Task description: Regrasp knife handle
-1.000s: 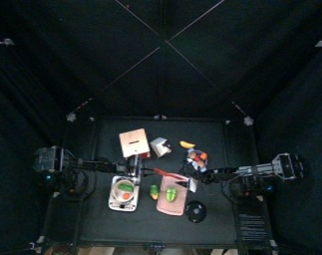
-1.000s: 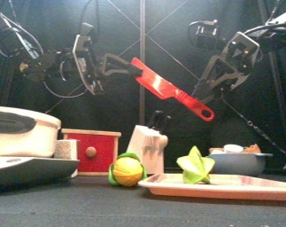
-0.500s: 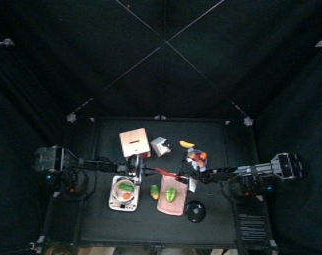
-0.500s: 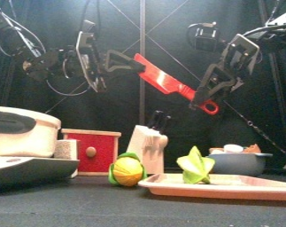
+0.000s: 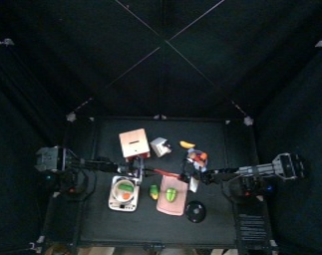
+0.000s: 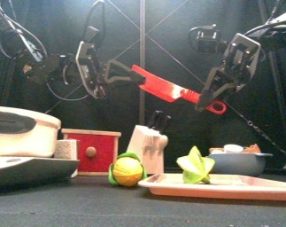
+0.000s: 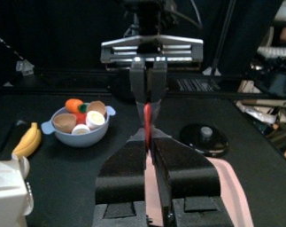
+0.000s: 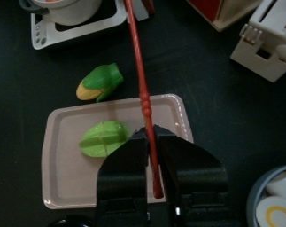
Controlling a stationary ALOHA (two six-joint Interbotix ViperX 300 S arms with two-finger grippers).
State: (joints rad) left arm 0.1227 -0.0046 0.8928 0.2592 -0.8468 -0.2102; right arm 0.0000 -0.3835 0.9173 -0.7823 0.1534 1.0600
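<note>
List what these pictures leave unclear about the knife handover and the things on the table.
- Top view: the knife and both grips are too small to read.
- Front view: the right gripper covers part of the knife handle; the left gripper hides the blade tip.
- Wrist views: the knife shows edge-on.
- Front view: the tray rim hides the bowl's base.

Pink tray (image 6: 228,186), front right of table, holding one green star-shaped piece (image 6: 196,165). Yellow-green piece (image 6: 128,168) on the table just left of the tray. White knife block (image 6: 146,146) behind; red box (image 6: 90,151) beside it. White open pot (image 6: 21,131) far left. Blue bowl (image 7: 81,129) of mixed pieces; banana (image 7: 26,141) alongside.
</note>
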